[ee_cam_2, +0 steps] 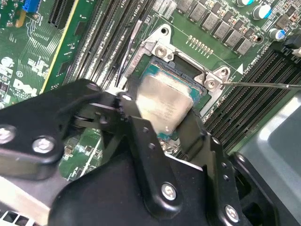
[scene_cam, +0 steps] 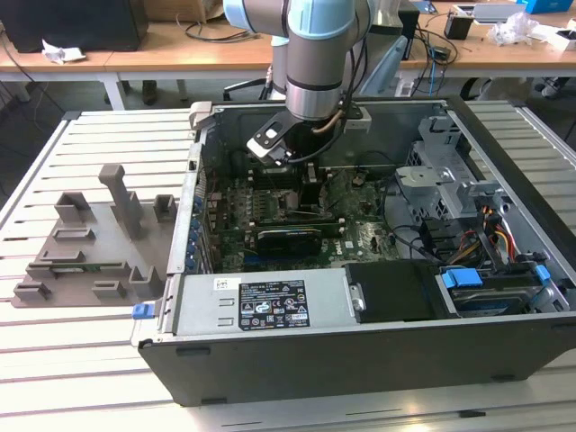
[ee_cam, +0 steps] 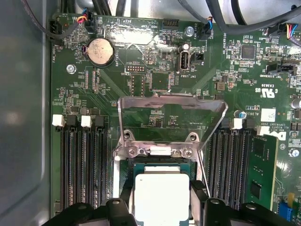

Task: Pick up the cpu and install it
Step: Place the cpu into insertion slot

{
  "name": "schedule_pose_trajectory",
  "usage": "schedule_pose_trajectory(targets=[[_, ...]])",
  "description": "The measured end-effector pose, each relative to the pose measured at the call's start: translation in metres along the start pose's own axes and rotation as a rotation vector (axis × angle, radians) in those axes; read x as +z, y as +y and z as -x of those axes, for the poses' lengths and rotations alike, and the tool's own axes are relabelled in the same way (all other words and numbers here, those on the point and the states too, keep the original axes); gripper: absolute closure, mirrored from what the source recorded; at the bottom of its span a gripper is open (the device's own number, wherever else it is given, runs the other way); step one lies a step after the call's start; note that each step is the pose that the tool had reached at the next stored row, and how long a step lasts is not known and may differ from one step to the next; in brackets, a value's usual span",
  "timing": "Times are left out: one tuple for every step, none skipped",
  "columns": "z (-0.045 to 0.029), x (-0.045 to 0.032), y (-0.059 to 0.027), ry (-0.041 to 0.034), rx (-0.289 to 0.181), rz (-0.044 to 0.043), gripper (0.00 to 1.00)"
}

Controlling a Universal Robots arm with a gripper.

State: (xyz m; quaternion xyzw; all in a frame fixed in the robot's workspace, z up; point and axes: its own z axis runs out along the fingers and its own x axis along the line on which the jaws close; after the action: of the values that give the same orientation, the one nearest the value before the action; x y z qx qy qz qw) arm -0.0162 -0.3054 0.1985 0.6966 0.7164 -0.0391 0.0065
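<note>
The gripper (ee_cam: 162, 207) is lowered into the open computer case (scene_cam: 360, 369). Its 2 black fingers (ee_cam: 200, 205) are closed against opposite edges of the cpu (ee_cam: 161, 190). The cpu lies flat, silver top up, directly over the socket (ee_cam_2: 188, 66) on the motherboard (ee_cam: 155, 70). Whether it is fully seated or just above the contacts cannot be determined.

The socket's metal load plate (ee_cam: 171, 99) is hinged up and stands open just beside the cpu, on the side toward the coin cell battery (ee_cam: 99, 51). A thin retention lever (ee_cam_2: 263, 85) projects sideways from 1 corner of the socket. Memory slots (ee_cam: 82, 165) run along both sides of the socket. 1 green memory module (ee_cam: 261, 174) stands in a slot on 1 side.

In the exterior view, the arm (scene_cam: 319, 54) descends near the far wall of the case. The power supply (scene_cam: 270, 306) occupies the near edge of the case. The case rests on a slatted table (scene_cam: 54, 378). A grey fixture tray (scene_cam: 90, 243) lies on the table beside the case, toward the table edge at the exterior view's left.
</note>
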Motion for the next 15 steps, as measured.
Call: schedule_pose_trajectory(targets=[[0.0000, 0.0000, 0.0000, -0.0001, 0.000, -0.0001, 0.44], [0.0000, 0.0000, 0.0000, -0.0002, 0.000, -0.0001, 0.38], [0.0000, 0.0000, 0.0000, -0.0002, 0.000, -0.0001, 0.38], [0.0000, 0.0000, 0.0000, -0.0002, 0.000, -0.0001, 0.38], [0.0000, 0.0000, 0.0000, -0.0003, 0.000, -0.0002, 0.38], [0.0001, 0.0000, 0.0000, -0.0003, 0.000, -0.0002, 0.38], [0.0001, 0.0000, 0.0000, -0.0003, 0.000, -0.0002, 0.38], [0.0000, 0.0000, 0.0000, -0.0004, 0.000, -0.0002, 0.38], [-0.0005, 0.0001, 0.0000, -0.0001, 0.000, -0.0001, 0.38], [-0.0007, 0.0000, 0.0000, -0.0003, 0.000, -0.0002, 0.38], [-0.0011, 0.0000, 0.0000, -0.0003, 0.000, -0.0002, 0.38], [-0.0015, 0.0001, 0.0000, -0.0002, 0.000, -0.0002, 0.38], [-0.0021, 0.0001, 0.0000, -0.0001, 0.000, -0.0001, 0.38], [-0.0026, 0.0000, 0.0000, -0.0003, 0.000, -0.0002, 0.38], [-0.0032, 0.0000, 0.0001, -0.0003, 0.000, -0.0002, 0.38]])
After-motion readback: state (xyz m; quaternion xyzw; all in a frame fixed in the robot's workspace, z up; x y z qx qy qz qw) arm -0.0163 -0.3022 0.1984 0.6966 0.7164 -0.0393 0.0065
